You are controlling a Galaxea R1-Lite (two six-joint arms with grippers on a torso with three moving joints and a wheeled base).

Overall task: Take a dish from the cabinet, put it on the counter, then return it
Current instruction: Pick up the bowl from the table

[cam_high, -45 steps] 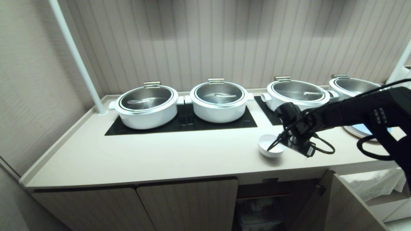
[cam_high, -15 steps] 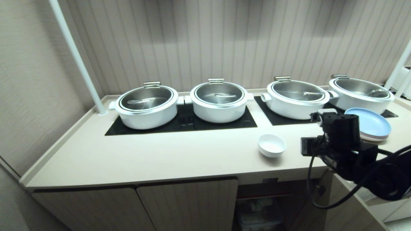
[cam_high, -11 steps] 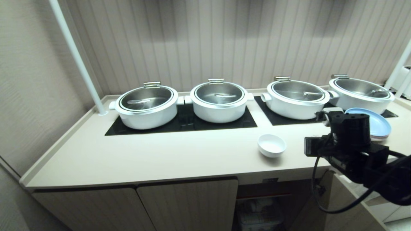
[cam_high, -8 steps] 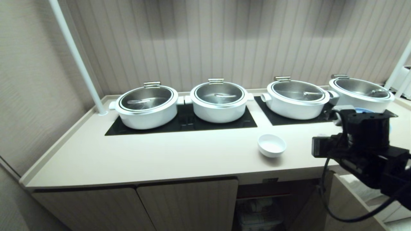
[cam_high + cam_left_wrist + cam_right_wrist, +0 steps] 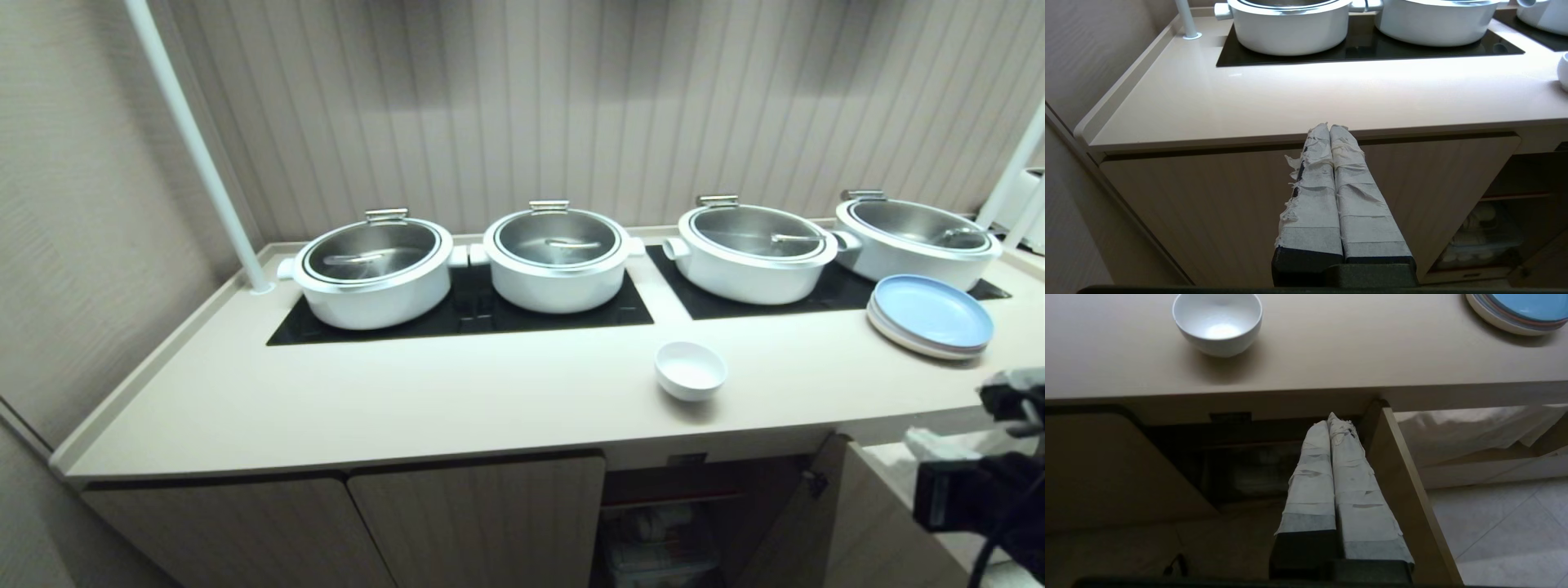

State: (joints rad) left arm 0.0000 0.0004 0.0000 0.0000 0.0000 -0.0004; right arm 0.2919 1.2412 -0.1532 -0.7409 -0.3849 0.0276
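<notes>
Resting alone on counter [image 5: 457, 392]: dish [image 5: 691, 370]; right pincer [image 5: 1334, 421] pressed together; cabinet [image 5: 678, 531] interior murky

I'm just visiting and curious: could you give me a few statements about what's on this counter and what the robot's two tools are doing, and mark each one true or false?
1. The small white bowl stands alone on the counter, gripped by neither tool. True.
2. The right tool is wide open. False: its taped fingers are pressed together, empty, below the counter edge by the open cabinet.
3. Four lidded white pots line the back of the counter. True.
4. The stacked plates sit to the left of the bowl. False: they sit to its right.
5. The left tool holds a plate. False: it is shut on nothing, in front of a closed cabinet door.
</notes>
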